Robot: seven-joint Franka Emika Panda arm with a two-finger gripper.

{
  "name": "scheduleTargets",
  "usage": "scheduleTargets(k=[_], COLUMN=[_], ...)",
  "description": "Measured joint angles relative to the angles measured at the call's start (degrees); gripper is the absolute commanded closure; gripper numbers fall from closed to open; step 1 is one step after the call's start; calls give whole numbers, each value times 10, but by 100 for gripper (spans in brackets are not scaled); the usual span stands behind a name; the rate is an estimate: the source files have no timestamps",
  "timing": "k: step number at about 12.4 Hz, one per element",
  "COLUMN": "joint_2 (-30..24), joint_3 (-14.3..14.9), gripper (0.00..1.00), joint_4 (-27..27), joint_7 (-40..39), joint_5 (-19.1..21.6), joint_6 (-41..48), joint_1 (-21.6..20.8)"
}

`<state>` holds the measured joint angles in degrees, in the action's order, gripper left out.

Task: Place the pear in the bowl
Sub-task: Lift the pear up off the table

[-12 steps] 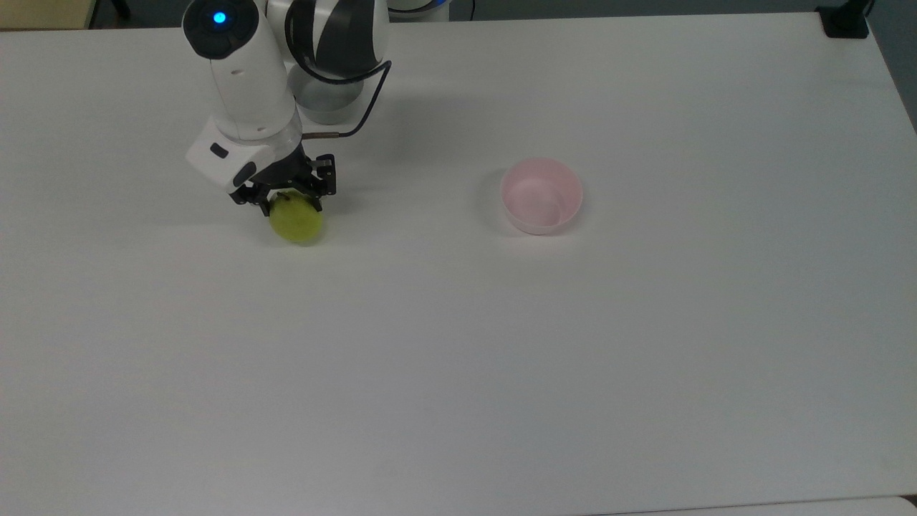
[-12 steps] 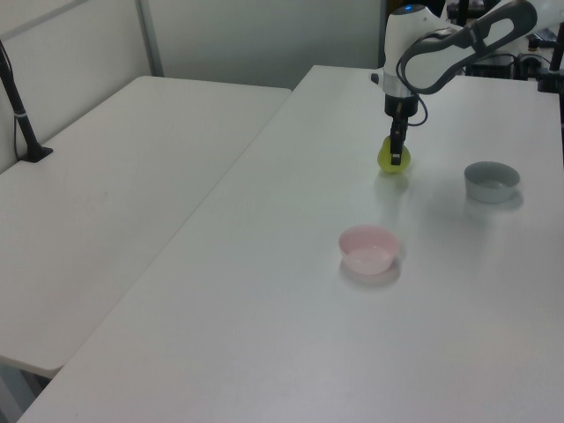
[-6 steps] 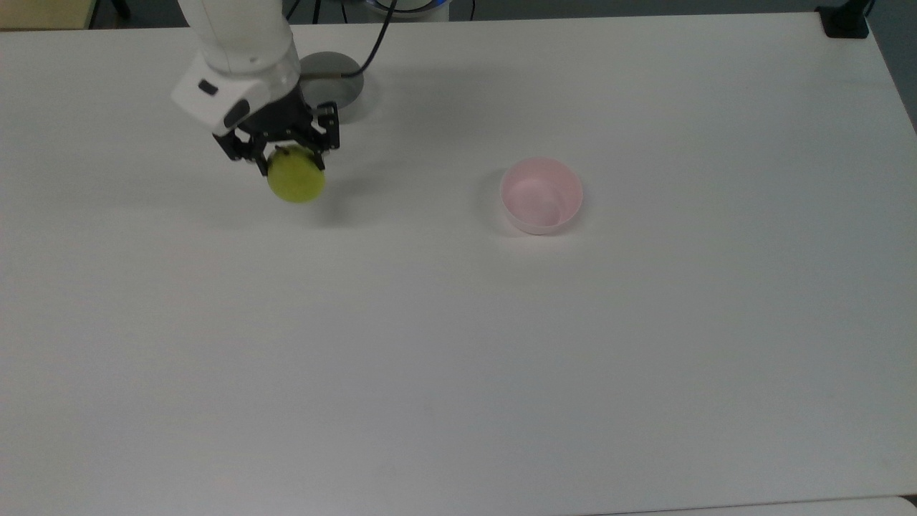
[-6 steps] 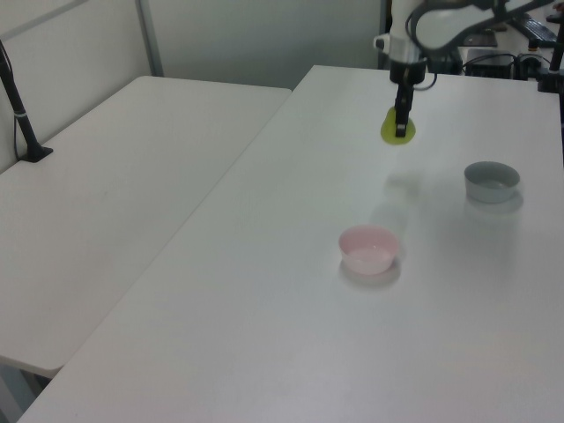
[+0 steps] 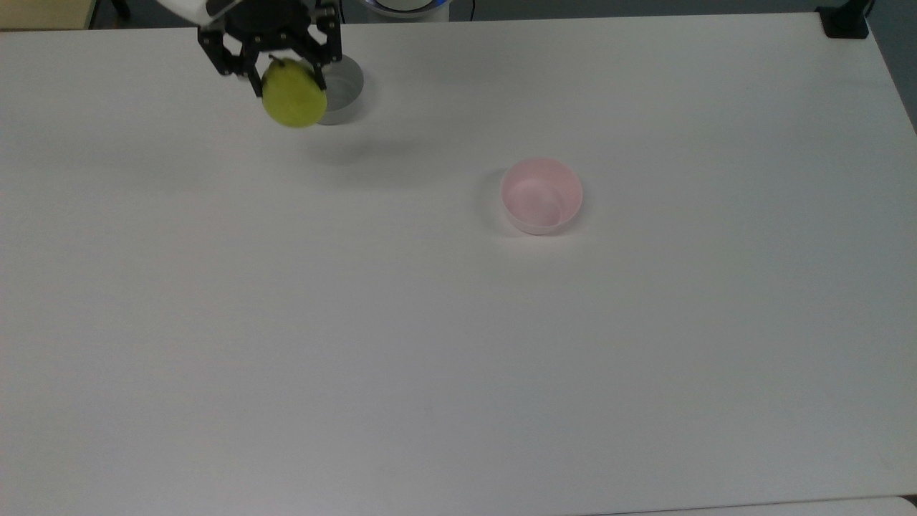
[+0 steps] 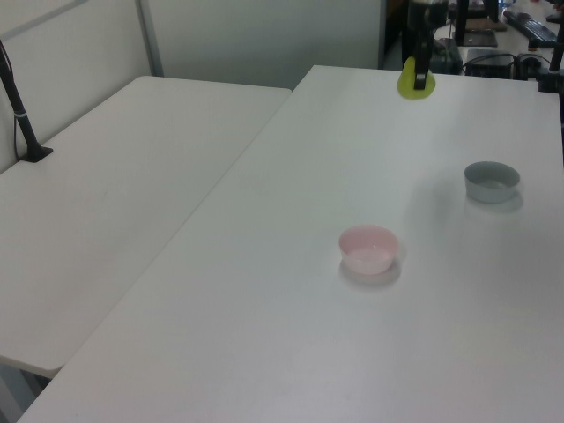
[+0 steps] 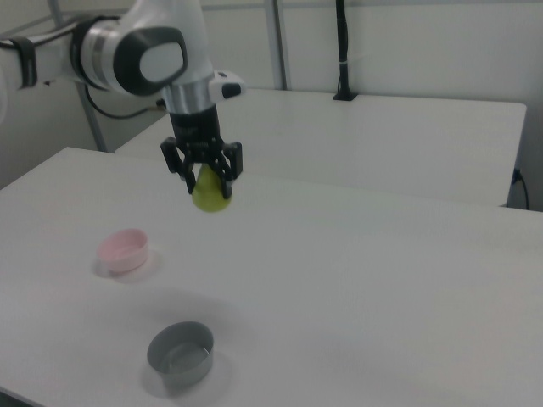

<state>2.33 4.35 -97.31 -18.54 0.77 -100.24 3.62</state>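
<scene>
The pear [image 5: 294,102] is gripped in the pincer [image 5: 286,72] and held high above the white worktop [image 5: 458,322], well apart from the pink bowl [image 5: 541,196]; a grey bowl [image 7: 180,354] is seen nearby.

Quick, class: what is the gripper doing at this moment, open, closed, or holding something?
Gripper: closed on the pear, holding it in the air above the table.
</scene>
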Motion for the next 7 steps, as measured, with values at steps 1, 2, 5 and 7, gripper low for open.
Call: scheduleTargets(k=[1, 2, 5, 7], joint_2=[-4, -5, -6, -11], joint_3=[0, 0, -3, -5], gripper=[84, 84, 84, 84], joint_4=[21, 33, 42, 43], joint_7=[6, 9, 17, 38], joint_5=[5, 10, 17, 20], joint_6=[25, 41, 52, 53], joint_1=[0, 0, -4, -28])
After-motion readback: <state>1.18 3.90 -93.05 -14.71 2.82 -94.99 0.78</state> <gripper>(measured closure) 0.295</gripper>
